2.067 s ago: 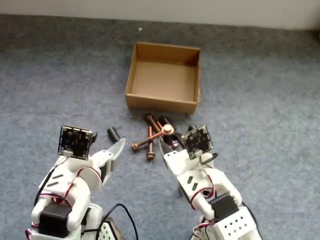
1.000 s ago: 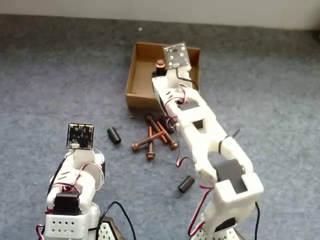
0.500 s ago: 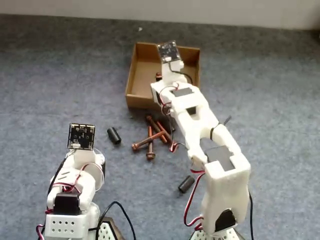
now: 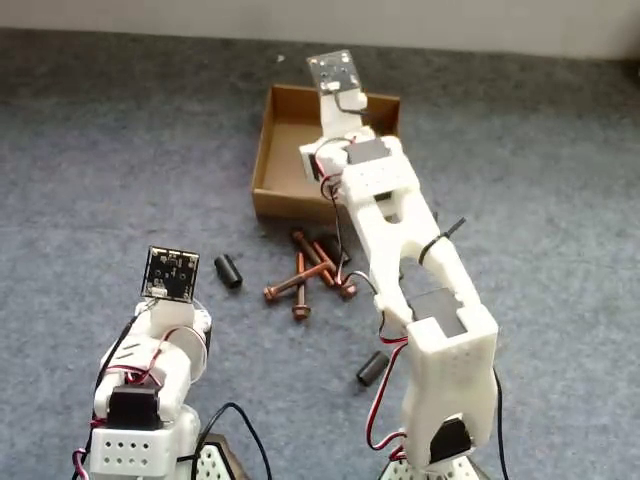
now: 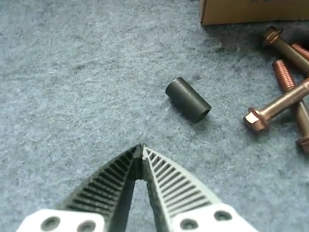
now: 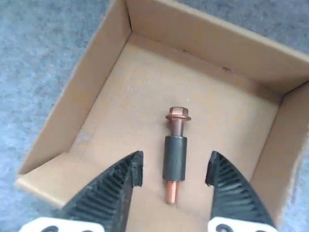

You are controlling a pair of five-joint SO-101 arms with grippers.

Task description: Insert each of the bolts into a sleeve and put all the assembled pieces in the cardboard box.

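One piece, a bolt through a sleeve, lies flat on the floor of the box. The right gripper hangs above it with its jaws spread wide and holding nothing. The loose bolts lie crossed in a heap just in front of the box. A sleeve lies on its side beside them, and a second sleeve lies farther from the box. The left gripper hangs near the first sleeve, its fingers pressed together and empty. Both parts look rigid, small and probably dense. The sleeve's smooth barrel would likely roll or squirt from a pinch, though the carpet should damp that, so grip it across mid-barrel. A bolt seems best held near the head, leaving the thread free.
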